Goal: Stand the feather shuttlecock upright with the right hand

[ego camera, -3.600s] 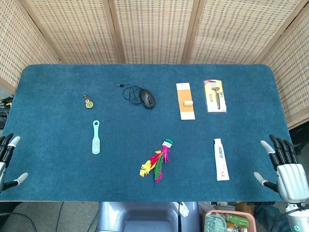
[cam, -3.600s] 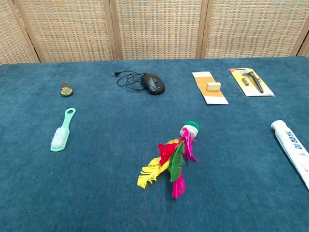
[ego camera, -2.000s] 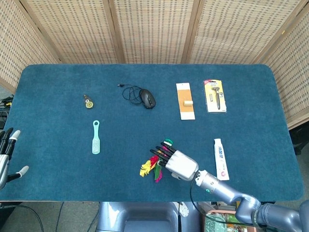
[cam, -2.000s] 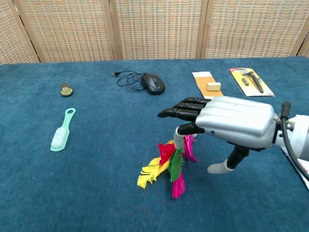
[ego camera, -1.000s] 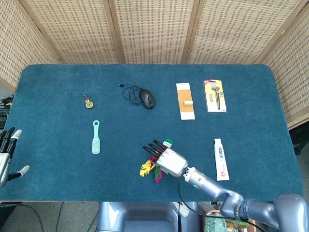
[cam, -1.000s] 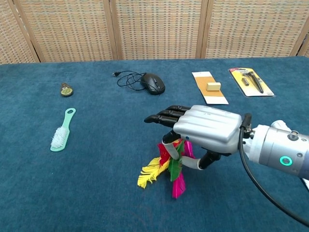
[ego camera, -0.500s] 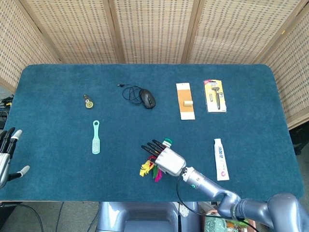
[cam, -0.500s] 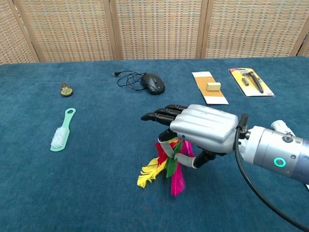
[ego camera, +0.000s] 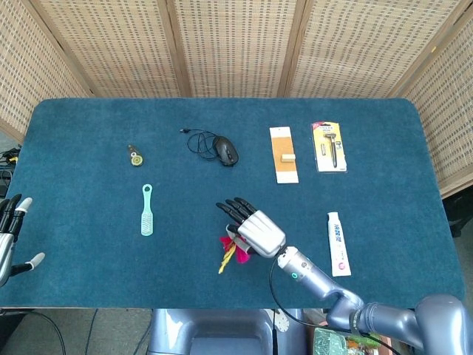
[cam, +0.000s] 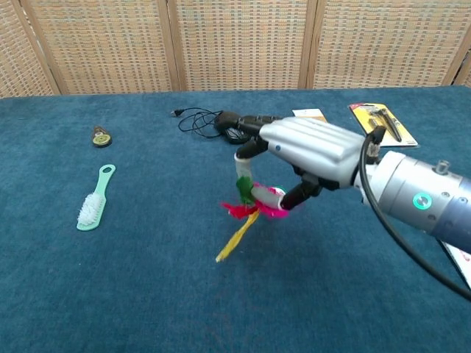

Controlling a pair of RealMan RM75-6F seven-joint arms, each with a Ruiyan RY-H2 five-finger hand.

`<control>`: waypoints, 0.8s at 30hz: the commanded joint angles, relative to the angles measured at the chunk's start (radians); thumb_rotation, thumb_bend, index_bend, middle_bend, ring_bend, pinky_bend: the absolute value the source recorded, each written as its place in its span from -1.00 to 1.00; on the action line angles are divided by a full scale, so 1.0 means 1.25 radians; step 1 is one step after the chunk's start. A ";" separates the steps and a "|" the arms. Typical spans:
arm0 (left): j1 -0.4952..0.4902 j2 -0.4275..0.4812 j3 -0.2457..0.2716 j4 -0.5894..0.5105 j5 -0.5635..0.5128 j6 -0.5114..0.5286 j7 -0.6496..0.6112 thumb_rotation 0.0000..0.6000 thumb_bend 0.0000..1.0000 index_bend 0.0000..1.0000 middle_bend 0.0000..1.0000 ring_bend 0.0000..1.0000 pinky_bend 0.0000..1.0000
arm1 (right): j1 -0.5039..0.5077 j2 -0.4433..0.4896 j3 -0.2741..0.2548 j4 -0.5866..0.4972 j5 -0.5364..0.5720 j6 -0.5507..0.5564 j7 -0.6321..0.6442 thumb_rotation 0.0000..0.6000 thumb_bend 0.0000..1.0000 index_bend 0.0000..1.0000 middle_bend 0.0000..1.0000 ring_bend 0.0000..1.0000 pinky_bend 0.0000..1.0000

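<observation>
The feather shuttlecock has red, yellow, green and pink feathers and is lifted off the blue tabletop. My right hand pinches it near its base between thumb and a finger, with the other fingers stretched out to the left. The feathers hang down and to the left; the yellow one trails lowest. In the head view the right hand covers most of the shuttlecock, and only feather tips show. My left hand stays at the table's far left edge, fingers apart and holding nothing.
A mint brush lies to the left, a small round trinket behind it. A black mouse with its cable, an orange card and a razor pack lie along the back. A white tube lies right of the hand.
The right hand came in from the right edge, closed on the shuttlecock and has now lifted it off the table. The feathers swung from lying flat to hanging down-left.
</observation>
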 commanded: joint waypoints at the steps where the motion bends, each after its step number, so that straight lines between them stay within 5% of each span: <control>1: 0.001 0.002 0.001 -0.001 0.002 0.002 -0.004 1.00 -1.00 -1.00 -1.00 -1.00 -1.00 | -0.013 0.031 0.057 -0.057 0.088 -0.007 0.028 1.00 0.05 0.29 -0.94 -1.00 -0.83; 12: 0.001 0.000 0.006 -0.003 0.007 0.002 0.002 1.00 -1.00 -1.00 -1.00 -1.00 -1.00 | -0.039 0.073 0.133 -0.111 0.342 -0.090 0.032 1.00 0.09 0.29 -0.94 -1.00 -0.82; 19: 0.001 -0.004 0.007 -0.006 0.006 0.001 0.012 1.00 -1.00 -1.00 -1.00 -1.00 -1.00 | -0.041 0.088 0.116 -0.100 0.339 -0.103 0.053 1.00 0.09 0.28 -0.93 -1.00 -0.82; 21: 0.000 -0.005 0.008 -0.006 0.008 0.001 0.015 1.00 -1.00 -1.00 -1.00 -1.00 -1.00 | -0.042 0.095 0.106 -0.097 0.326 -0.105 0.058 1.00 0.09 0.17 -0.93 -1.00 -0.82; 24: 0.001 -0.006 0.009 -0.007 0.011 0.004 0.016 1.00 -1.00 -1.00 -1.00 -1.00 -1.00 | -0.043 0.102 0.092 -0.089 0.304 -0.100 0.061 1.00 -0.14 -0.39 -0.94 -1.00 -0.82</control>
